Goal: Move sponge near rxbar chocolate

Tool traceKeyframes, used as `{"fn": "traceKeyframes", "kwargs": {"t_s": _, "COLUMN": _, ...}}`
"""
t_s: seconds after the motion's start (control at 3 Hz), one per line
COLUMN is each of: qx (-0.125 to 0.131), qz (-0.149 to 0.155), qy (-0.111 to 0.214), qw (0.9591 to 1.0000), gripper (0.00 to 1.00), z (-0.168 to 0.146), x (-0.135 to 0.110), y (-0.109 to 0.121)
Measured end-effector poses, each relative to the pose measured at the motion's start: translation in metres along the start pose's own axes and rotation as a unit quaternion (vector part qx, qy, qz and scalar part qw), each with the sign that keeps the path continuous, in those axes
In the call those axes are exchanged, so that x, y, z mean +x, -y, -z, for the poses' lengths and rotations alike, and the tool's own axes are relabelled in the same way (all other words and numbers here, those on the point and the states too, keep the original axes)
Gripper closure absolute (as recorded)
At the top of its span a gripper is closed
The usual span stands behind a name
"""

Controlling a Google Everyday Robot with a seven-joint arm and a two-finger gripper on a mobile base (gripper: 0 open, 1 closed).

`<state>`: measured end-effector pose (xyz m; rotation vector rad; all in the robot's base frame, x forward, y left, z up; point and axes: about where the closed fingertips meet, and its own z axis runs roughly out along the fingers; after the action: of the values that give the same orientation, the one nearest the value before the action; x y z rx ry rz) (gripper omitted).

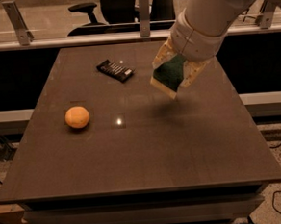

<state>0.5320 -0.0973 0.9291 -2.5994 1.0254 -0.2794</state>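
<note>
- Hanging above the right rear part of the surface [148, 152], the pincer [175, 74] comes down from a thick white arm [206, 18] that enters from the top right corner.
- The pincer is clamped onto the sponge [168, 72], with one tan finger [161, 58] against its left side and the other against its right. The jaws stand only as far apart as the sponge is wide.
- The sponge is held clear of the surface and tilted. Its dark green face is turned toward the camera, and pale yellow foam shows along its lower left edge. A soft shadow lies on the surface beneath it.
- The rxbar chocolate [115, 70] lies flat on the surface to the left of the sponge, near it but not touching. Its black wrapper with white lettering is set on a diagonal.
- An orange [77, 117] sits on the left part of the surface, well apart from both the bar and the sponge.
- A small bright spot of glare [119, 120] shows on the surface just right of the orange.
- Behind the surface runs a pale rail [77, 40], and beyond it stands a dark office chair [82, 8].
</note>
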Motion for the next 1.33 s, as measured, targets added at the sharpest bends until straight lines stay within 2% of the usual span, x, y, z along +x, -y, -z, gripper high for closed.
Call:
{"fn": "traceKeyframes", "kwargs": {"t_s": 0.67, "qx": 0.053, "qz": 0.016, "qy": 0.029, "qw": 0.9981, "gripper": 1.0, "z": 0.004, "x": 0.029, "y": 0.015}}
{"fn": "traceKeyframes", "kwargs": {"t_s": 1.0, "qx": 0.083, "qz": 0.018, "qy": 0.04, "qw": 0.9956, "gripper": 1.0, "z": -0.006, "x": 0.043, "y": 0.017}}
{"fn": "traceKeyframes", "kwargs": {"t_s": 1.33, "qx": 0.119, "qz": 0.021, "qy": 0.056, "qw": 0.9911, "gripper": 1.0, "z": -0.021, "x": 0.061, "y": 0.022}}
